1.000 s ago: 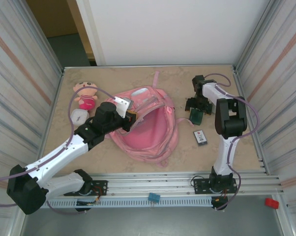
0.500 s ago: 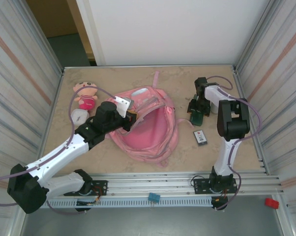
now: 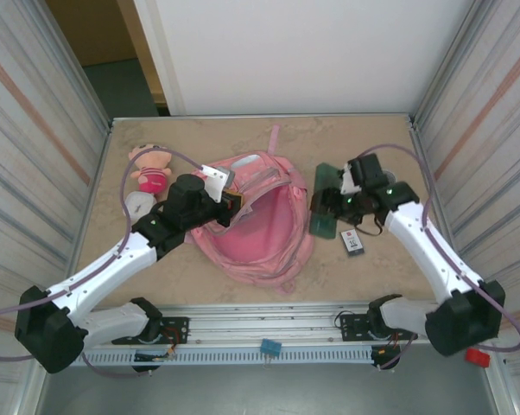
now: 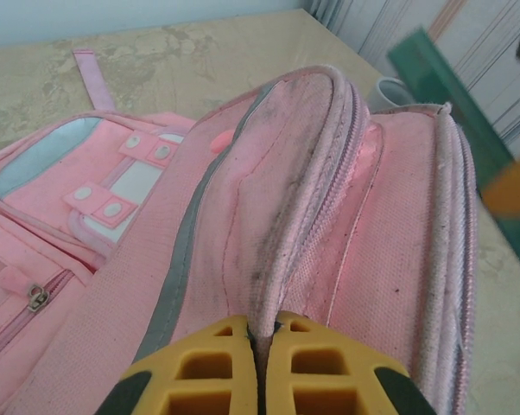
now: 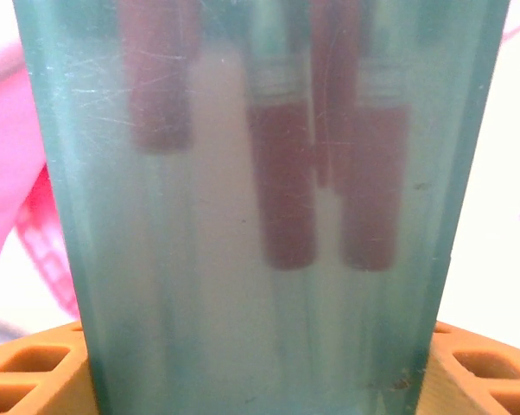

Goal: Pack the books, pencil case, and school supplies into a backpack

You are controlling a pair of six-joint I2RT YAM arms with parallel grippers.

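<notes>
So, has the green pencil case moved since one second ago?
Yes. The pencil case, held in the right gripper, has shifted left, away from the small black rectangle and up to the right edge of the backpack.

Honestly, nothing here is actually readable. The closest thing is the small flat black rectangle [image 3: 352,242] lying on the surface on the right side. It has a white-and-red mark on top, but it's too tiny to make out any letters or a logo. The white patches on the large pink fabric backpack [image 4: 312,216] look plain. The long translucent dark green pencil case [image 5: 269,216], seen up close in the right wrist view, has no print I can read either.
</notes>
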